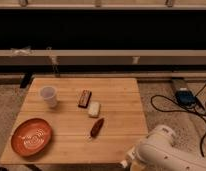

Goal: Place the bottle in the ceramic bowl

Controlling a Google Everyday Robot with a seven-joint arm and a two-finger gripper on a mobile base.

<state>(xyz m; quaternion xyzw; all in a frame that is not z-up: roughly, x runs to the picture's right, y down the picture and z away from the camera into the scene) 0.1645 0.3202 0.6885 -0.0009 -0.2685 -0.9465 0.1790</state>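
Observation:
The bottle (94, 109) is a small white thing lying near the middle of the wooden table (121, 100). The ceramic bowl (31, 137) is a wide orange-red dish with pale spiral lines, at the table's front left corner. My white arm (163, 150) comes in at the bottom right. The gripper (126, 162) hangs low near the table's front right corner, well away from the bottle and far from the bowl. It holds nothing that I can see.
A white paper cup (48, 95) stands at the table's left back. A small brown bar (84, 98) lies just behind the bottle. A slim dark red pod (97, 127) lies in front of it. Cables and a blue box (185, 96) lie on the floor at right.

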